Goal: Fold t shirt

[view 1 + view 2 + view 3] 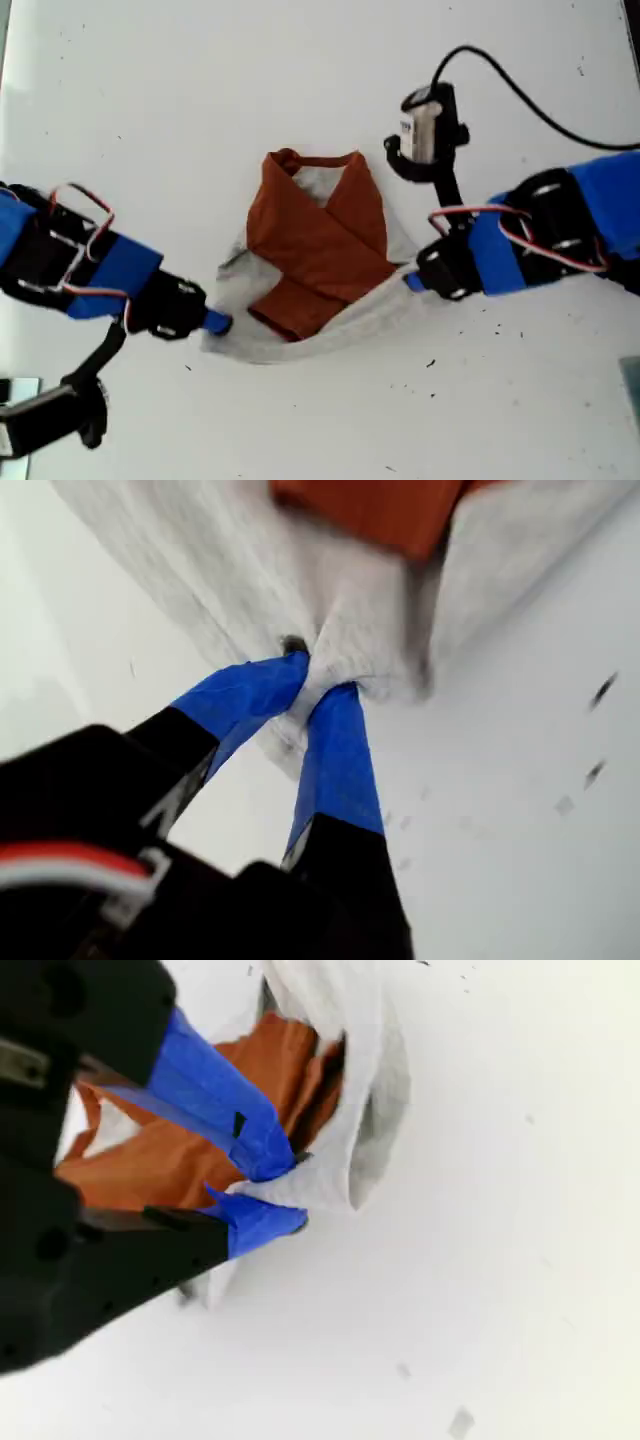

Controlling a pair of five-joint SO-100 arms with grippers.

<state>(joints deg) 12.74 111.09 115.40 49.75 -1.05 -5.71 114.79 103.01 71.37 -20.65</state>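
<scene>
The white counter [300,60] holds the t shirt [315,255], which lies near the middle of it, well away from every edge. The orange sleeves are already crossed over the grey body. Now the bottom hem is being folded up. My first gripper [320,680] has its jaws pinched tight on one grey hem corner, and that corner looks a bit lifted. My second gripper [275,1195] has its jaws pinched tight on the other grey hem corner. In the exterior view, my left arm is on the left and my right arm is on the right. Next, I think both should carry the hem together up toward the orange neckband, then let go
</scene>
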